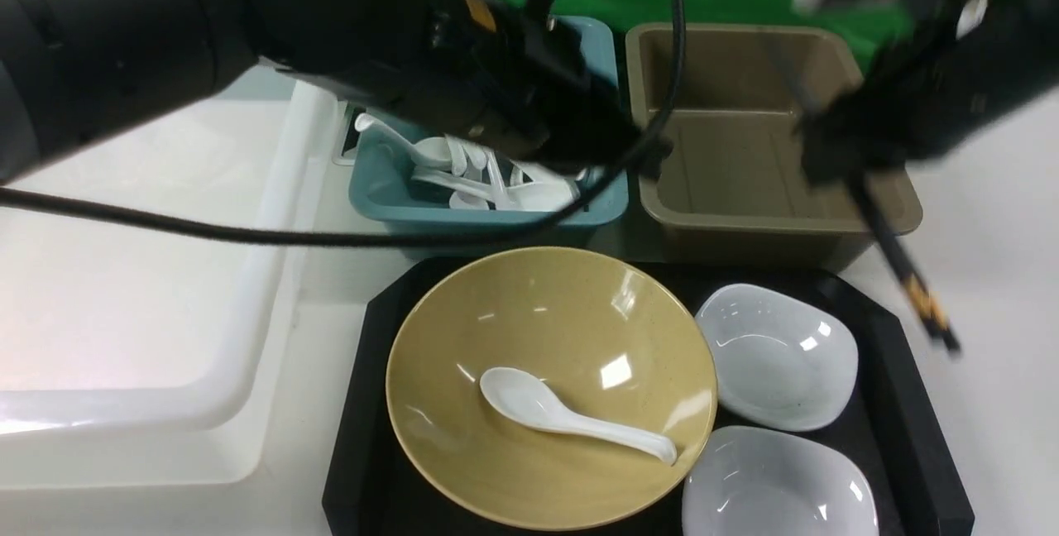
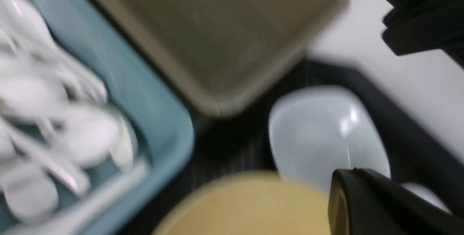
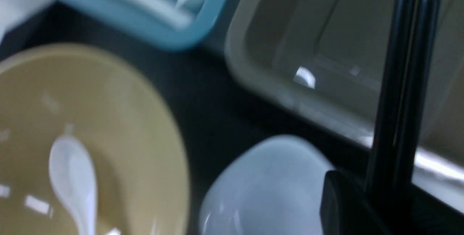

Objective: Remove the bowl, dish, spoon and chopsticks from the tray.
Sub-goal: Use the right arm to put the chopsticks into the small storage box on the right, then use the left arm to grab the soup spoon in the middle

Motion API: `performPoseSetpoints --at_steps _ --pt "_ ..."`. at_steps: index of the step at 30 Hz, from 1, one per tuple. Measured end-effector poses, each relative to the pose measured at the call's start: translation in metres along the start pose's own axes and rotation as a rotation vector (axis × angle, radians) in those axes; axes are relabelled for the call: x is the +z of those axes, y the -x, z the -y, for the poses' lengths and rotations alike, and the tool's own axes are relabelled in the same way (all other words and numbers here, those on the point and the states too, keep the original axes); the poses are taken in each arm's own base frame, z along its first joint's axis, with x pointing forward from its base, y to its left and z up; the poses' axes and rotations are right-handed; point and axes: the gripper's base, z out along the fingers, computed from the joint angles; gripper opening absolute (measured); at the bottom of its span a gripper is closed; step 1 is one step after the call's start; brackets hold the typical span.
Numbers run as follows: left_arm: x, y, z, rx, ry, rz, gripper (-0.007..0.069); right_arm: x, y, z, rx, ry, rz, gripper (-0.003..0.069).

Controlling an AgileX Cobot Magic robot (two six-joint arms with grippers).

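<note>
Upper right of front view: your right arm (image 1: pixel 935 98), blurred, right jaws clamped on the chopsticks (image 1: pixel 898 267). They slant down past the brown tub (image 1: pixel 736 189), gold-banded ends showing against the bench (image 1: pixel 993 288) beside the tray (image 1: pixel 364 404).

Centre: the bowl (image 1: pixel 550 387) sits on the tray w/ the spoon (image 1: pixel 571 416) lying inside; two white dishes (image 1: pixel 778 354) at lower right.

Upper left: your left arm (image 1: pixel 463 64) over the teal tub (image 1: pixel 389 189) of spoons. The left jaws are shut.

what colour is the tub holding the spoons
The tub is teal; front view shows it best.
</note>
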Motion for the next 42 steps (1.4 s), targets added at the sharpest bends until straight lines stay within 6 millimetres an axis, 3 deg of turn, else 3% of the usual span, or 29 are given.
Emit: performPoseSetpoints --at_steps 1,2,4,9,11,14,19,21,24,25,27,29,31,32,34,37,39,40,41,42 --pt "0.0 0.002 0.0 -0.002 0.004 0.019 -0.0006 0.0 0.0 0.002 0.003 -0.003 0.001 0.0075" --pt "0.0 0.008 -0.001 -0.015 0.014 0.083 -0.0006 0.004 0.024 0.014 0.025 -0.005 0.053 0.0075" --pt "-0.001 0.011 -0.002 -0.022 0.023 0.126 -0.0006 0.013 0.042 0.026 0.044 -0.007 0.087 0.0075" --pt "-0.001 0.014 -0.003 -0.029 0.029 0.159 -0.0006 0.054 0.081 0.05 0.069 -0.007 0.159 0.0075" --pt "-0.001 0.014 -0.003 -0.029 0.029 0.16 -0.0006 0.082 0.094 0.059 0.083 -0.01 0.201 0.0075" --pt "-0.001 0.014 -0.003 -0.029 0.029 0.16 -0.0006 0.113 0.099 0.067 0.1 -0.014 0.235 0.0075" --pt "-0.001 0.011 -0.002 -0.018 0.024 0.123 -0.0006 0.144 0.09 0.075 0.146 -0.015 0.179 0.0095" --pt "0.0 0.006 -0.002 -0.003 0.02 0.07 -0.0006 0.152 0.083 0.076 0.151 -0.015 0.123 0.0192" --pt "0.0 0.0 -0.001 0.002 0.008 0.003 -0.0006 0.151 0.077 0.074 0.15 -0.006 0.047 0.0411" --pt "0.0 -0.002 0.0 0.001 0.002 -0.02 -0.0006 0.149 0.075 0.073 0.148 -0.001 0.016 0.0466" --pt "0.0 -0.009 0.001 0.013 -0.015 -0.093 -0.0006 0.141 0.068 0.071 0.136 0.002 -0.079 0.0505" --pt "-0.001 -0.015 0.003 0.057 -0.036 -0.163 -0.0006 0.133 0.065 0.069 0.127 -0.007 -0.114 0.046" --pt "-0.002 -0.022 0.005 0.129 -0.069 -0.238 -0.0006 0.119 0.066 0.066 0.116 -0.012 -0.114 0.0358" --pt "-0.001 -0.03 0.006 0.204 -0.113 -0.32 -0.0006 0.1 0.067 0.062 0.097 -0.01 -0.1 0.0213" --pt "0.003 -0.039 0.008 0.26 -0.158 -0.396 -0.0006 0.065 0.065 0.051 0.068 -0.004 -0.075 0.0079" --pt "0.022 -0.054 0.006 0.306 -0.21 -0.476 -0.0003 0.001 0.046 0.029 0.003 0.008 -0.045 0.002" --pt "0.029 -0.058 0.006 0.304 -0.221 -0.493 -0.0002 -0.021 0.034 0.02 -0.021 0.013 -0.038 0.0014" --pt "0.041 -0.065 0.006 0.302 -0.248 -0.517 0.0011 -0.047 0.015 0.01 -0.045 0.02 -0.033 0.001" --pt "0.042 -0.066 0.006 0.304 -0.252 -0.52 0.0013 -0.05 0.012 0.008 -0.05 0.021 -0.032 0.001" --pt "0.053 -0.074 0.006 0.319 -0.29 -0.541 0.0041 -0.07 -0.009 0.001 -0.06 0.024 -0.023 0.0009"
